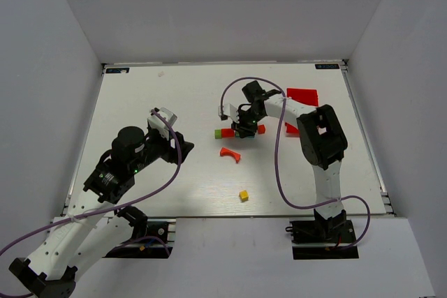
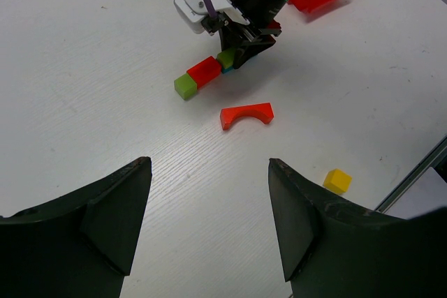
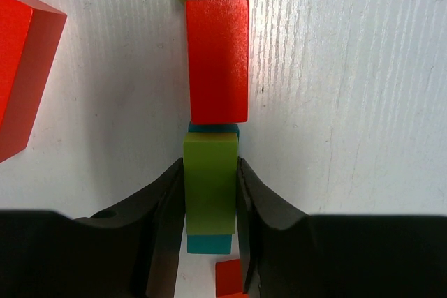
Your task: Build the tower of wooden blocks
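Two blocks sit stacked at my right gripper (image 3: 211,197): its fingers (image 3: 164,207) clamp the green block (image 3: 210,155) squarely over the teal block (image 3: 209,243), apparently to align them against the red bar (image 3: 217,61). My left gripper (image 2: 208,172) hangs spread, empty, facing the loose red arch (image 2: 246,114) and yellow cube (image 2: 337,180).
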You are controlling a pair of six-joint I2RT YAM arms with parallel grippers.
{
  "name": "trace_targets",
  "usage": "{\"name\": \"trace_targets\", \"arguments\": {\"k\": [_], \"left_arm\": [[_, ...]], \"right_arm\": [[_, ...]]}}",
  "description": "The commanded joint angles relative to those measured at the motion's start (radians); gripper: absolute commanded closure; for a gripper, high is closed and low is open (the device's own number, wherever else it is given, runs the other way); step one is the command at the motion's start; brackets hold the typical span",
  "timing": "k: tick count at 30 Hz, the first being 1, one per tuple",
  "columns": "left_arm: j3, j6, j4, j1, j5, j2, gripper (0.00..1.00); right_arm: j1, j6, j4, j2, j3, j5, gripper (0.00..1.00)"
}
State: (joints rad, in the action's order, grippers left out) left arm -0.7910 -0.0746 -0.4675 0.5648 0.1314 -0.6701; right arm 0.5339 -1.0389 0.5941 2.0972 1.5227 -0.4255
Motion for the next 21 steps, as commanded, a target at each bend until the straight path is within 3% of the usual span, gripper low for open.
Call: {"name": "trace_targets", "arguments": {"k": [1, 21], "left_arm": [[0.007, 0.007, 0.004, -0.005, -0.004, 0.012, 0.22], [0.007, 0.007, 0.004, -0.005, -0.004, 0.012, 0.22]], "right_arm": [[0.009, -0.024, 0.038, 0.023, 0.024, -0.015, 0.74], [0.023, -0.029, 0.044, 0.043, 0.056, -0.013, 0.73]]}}
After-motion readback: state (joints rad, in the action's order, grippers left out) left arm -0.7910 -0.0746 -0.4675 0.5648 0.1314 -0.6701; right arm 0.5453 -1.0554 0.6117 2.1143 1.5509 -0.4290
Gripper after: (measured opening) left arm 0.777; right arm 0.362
